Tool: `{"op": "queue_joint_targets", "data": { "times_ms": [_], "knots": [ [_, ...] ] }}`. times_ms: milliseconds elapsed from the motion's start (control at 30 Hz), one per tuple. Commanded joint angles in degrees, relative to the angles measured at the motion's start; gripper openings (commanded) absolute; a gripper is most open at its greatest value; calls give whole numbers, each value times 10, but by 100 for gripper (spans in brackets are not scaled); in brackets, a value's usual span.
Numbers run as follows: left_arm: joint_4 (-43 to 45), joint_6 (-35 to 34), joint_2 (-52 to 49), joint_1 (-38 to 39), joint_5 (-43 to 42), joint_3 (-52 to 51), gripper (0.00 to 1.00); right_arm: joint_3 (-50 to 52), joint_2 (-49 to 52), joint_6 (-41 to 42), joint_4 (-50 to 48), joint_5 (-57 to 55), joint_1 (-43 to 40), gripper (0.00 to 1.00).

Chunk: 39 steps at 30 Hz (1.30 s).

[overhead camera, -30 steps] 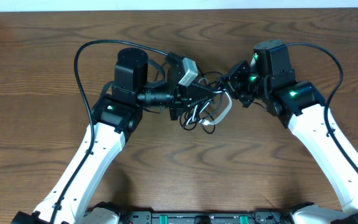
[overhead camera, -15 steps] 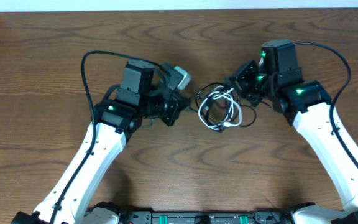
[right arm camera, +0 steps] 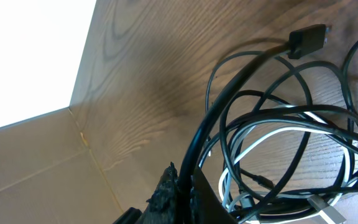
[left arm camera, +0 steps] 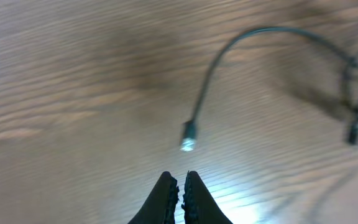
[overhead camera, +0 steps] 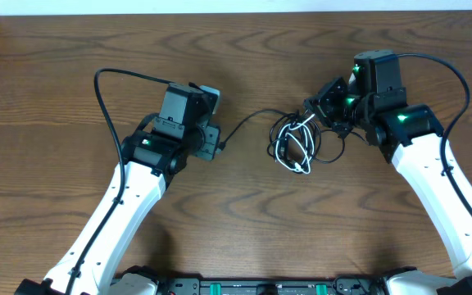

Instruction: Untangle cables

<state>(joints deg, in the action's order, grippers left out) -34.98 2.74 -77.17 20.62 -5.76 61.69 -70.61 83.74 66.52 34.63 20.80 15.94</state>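
The wooden counter [overhead camera: 236, 233] fills the overhead view. Two white-and-black arms reach up it from 6 o'clock. The left arm [overhead camera: 125, 201] ends at about 9 o'clock of the counter's middle, and the right arm [overhead camera: 437, 176] ends at about 2 o'clock.

The cables [overhead camera: 297, 146] hang in a knotted bundle of loops just to 3 o'clock of the middle. The bundle sits between the two arms, much closer to the right one. Most loops are black, and a white cable [overhead camera: 293, 133] is threaded through them. One loose black strand [overhead camera: 252, 119] leaves the bundle toward 9 o'clock and sticks out through the air toward the left arm.

The right tool [overhead camera: 322, 113] sits at the bundle's 1 o'clock edge. In the right wrist view its fingers are pressed together on a black cable whose plug end sticks up out of them. The rest of the tangle hangs in the air just beyond.

The left tool [left arm camera: 180, 179] is fully closed with nothing in it, its two tips meeting over bare wood.

The loose strand's plug [left arm camera: 188, 134] hangs in the air just ahead of those tips, at 12 o'clock, apart from them. In the right wrist view the held cable's raised black plug [right arm camera: 307, 38] is at about 1 o'clock.
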Motion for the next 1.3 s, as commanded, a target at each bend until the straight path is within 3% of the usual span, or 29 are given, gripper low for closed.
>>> {"op": "queue_joint_targets", "data": {
  "times_ms": [0, 67, 200, 233, 300, 333, 433, 833, 1267],
  "knots": [
    [19, -11, 1, -2, -124, 7, 10, -9, -5, -10, -5, 8, -2, 1],
    [32, -10, 1, -2, -183, 7, 26, -9, -5, -10, -5, 8, -2, 1],
    [45, 14, 1, -2, -265, 7, 42, -9, -5, -10, -6, 8, -2, 1],
    [46, 28, 1, -2, -297, 7, 55, -9, -5, -10, -6, 8, -2, 1],
    [47, 28, 1, -2, -300, 7, 65, -9, -5, -10, -6, 8, -2, 1],
    [47, 28, 1, -2, -301, 7, 75, -9, -5, -10, -7, 14, -2, 1],
    [47, 27, 1, -1, -301, 7, 86, -9, -5, -10, -20, 37, -2, 1],
    [81, 23, 1, 1, -351, 7, 89, -9, -5, -10, -103, 184, -2, 1],
    [90, 23, 0, 4, -374, 4, 89, -9, -5, 3, -152, 251, -2, 1]
  ]
}}
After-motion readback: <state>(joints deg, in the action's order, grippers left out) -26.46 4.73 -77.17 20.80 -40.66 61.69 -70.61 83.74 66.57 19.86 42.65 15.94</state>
